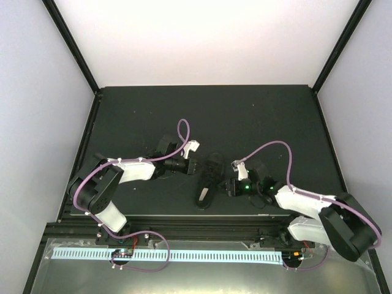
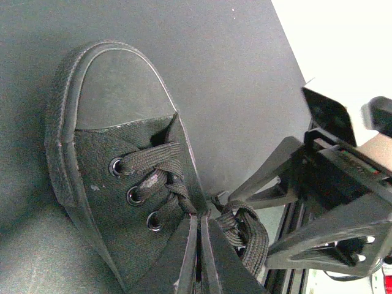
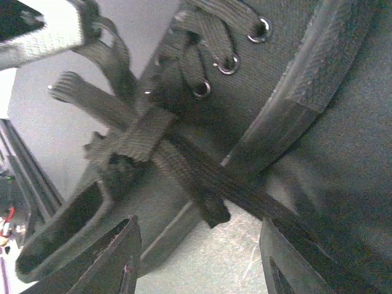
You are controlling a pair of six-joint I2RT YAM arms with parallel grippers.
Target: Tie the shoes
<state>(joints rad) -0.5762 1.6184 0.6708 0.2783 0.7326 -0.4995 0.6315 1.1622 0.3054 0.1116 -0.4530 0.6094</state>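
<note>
The small black shoe [image 1: 207,181] lies on the dark table between the two arms, toe toward the back. In the left wrist view its toe cap [image 2: 113,86] and eyelets show, with a loose loop of lace [image 2: 248,229] to the right. My left gripper [image 1: 190,164] is at the shoe's left side; its fingers [image 2: 199,223] are pressed together on a lace strand coming from the crossing. My right gripper [image 1: 230,185] is at the shoe's right side. It is open [image 3: 199,248], with a flat lace [image 3: 202,177] and its free end lying across the gap, untouched.
The dark table [image 1: 257,116] is ringed by black frame posts and pale walls. Its front rail [image 1: 184,215] runs close behind the shoe's heel. The right arm's fingers [image 2: 318,208] show close on the right in the left wrist view. Purple cables loop over both arms.
</note>
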